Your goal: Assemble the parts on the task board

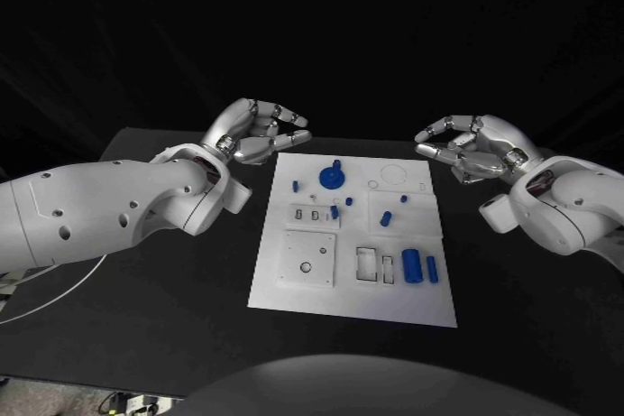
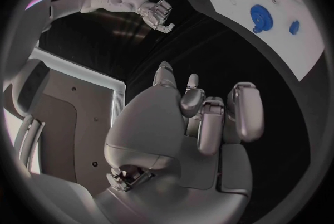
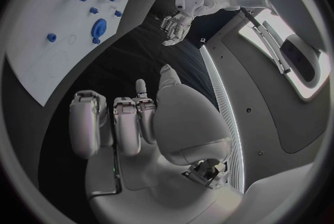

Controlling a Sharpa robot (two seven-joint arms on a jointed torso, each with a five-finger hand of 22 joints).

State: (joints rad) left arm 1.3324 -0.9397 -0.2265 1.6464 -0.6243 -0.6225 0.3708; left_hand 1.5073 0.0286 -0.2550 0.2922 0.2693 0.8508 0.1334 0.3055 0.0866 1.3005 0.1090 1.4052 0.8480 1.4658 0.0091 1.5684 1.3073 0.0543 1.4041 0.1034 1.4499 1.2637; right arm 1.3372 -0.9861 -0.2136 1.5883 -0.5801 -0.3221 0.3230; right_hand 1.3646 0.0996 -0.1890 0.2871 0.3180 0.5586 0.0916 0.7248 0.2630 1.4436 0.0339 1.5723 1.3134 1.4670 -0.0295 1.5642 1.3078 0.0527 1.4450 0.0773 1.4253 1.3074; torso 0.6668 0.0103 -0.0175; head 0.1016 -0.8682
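Nearest us lies the task board (image 1: 302,294) on the table (image 1: 156,317), its blue parts (image 1: 411,264) between our curled, empty fingers. Left hand (image 1: 255,127) and right hand (image 1: 471,147) should descend slowly, choosing one part.

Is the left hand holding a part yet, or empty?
Empty. The left hand hovers off the task board's far left corner, fingers curled in on nothing.

We see a black table (image 1: 156,281) with darkness behind it, probably a dark curtain (image 1: 390,46), though its folds are too faint to be sure. Below the table's near left corner we make out a dim, cluttered patch of floor (image 1: 123,403).
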